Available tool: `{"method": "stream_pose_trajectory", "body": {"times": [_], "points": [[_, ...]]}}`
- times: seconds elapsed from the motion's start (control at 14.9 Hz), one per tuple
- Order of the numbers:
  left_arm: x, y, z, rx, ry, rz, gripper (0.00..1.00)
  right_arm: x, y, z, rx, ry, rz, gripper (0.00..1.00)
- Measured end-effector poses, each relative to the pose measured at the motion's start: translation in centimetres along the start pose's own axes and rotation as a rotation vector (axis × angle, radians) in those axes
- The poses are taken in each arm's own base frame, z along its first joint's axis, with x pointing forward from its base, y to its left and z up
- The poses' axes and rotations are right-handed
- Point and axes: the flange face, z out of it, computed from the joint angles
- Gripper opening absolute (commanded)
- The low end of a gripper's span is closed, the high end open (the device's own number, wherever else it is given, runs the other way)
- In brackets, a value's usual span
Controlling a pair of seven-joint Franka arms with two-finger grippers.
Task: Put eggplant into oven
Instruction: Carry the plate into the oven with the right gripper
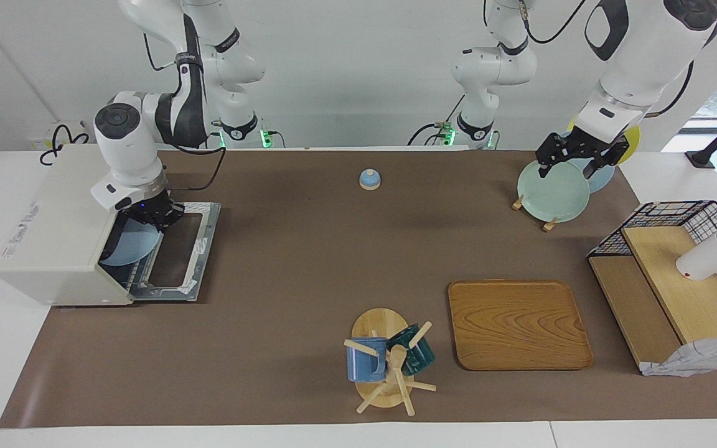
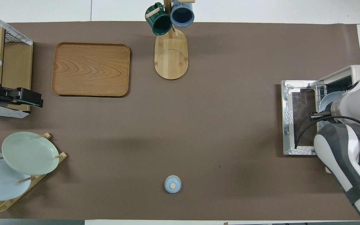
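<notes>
On the brown mat (image 1: 284, 280), the right claw (image 1: 154, 214) pinches a blue plate (image 1: 129, 247) inside the oven (image 1: 60, 230); the left claw (image 1: 576, 154) is spread.

plate (image 1: 127, 247) inside oven (image 1: 60, 224), over its door (image 1: 175, 249)

The right arm reaches out toward its own end of the counter, forearm level, wrist bent straight down, its end effector (image 1: 152, 214) low with the fingertips clamped together. The left arm waits raised at its end, wrist angled down, its end effector (image 1: 576, 155) hanging with fingers spread wide.
</notes>
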Motion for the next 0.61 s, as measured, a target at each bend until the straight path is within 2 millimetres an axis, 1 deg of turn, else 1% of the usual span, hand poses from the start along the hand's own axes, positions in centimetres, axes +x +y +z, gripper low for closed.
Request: {"method": "stream_pose_trajectory", "body": {"times": [0.07, 0.2, 0.27, 0.34, 0.4, 0.47, 0.54, 0.61], "points": [[-0.01, 0.03, -0.02, 0.000, 0.000, 0.001, 1.00, -0.37, -0.26, 0.57, 0.001, 0.014, -0.005, 0.00], [-0.05, 0.07, -0.10, 0.000, 0.002, 0.001, 1.00, -0.69, -0.64, 0.53, 0.002, 0.034, -0.012, 0.00], [-0.06, 0.08, -0.14, 0.000, 0.003, 0.001, 1.00, -0.77, -0.78, 0.38, 0.002, 0.036, -0.015, 0.21], [-0.07, 0.10, -0.16, 0.000, 0.003, 0.002, 1.00, -0.77, -0.88, 0.27, 0.002, 0.038, -0.017, 0.58], [-0.07, 0.14, -0.17, 0.000, 0.003, 0.002, 1.00, -0.76, -0.95, 0.24, 0.002, 0.039, -0.018, 0.82], [-0.07, 0.17, -0.17, 0.000, 0.004, 0.003, 1.00, -0.75, -0.94, 0.25, 0.002, 0.039, -0.018, 0.95], [-0.07, 0.20, -0.17, 0.000, 0.004, 0.004, 1.00, -0.71, -0.92, 0.19, 0.002, 0.041, -0.018, 0.99], [-0.07, 0.21, -0.17, 0.000, 0.004, 0.004, 1.00, -0.61, -0.91, 0.01, 0.001, 0.042, -0.018, 1.00]]}}
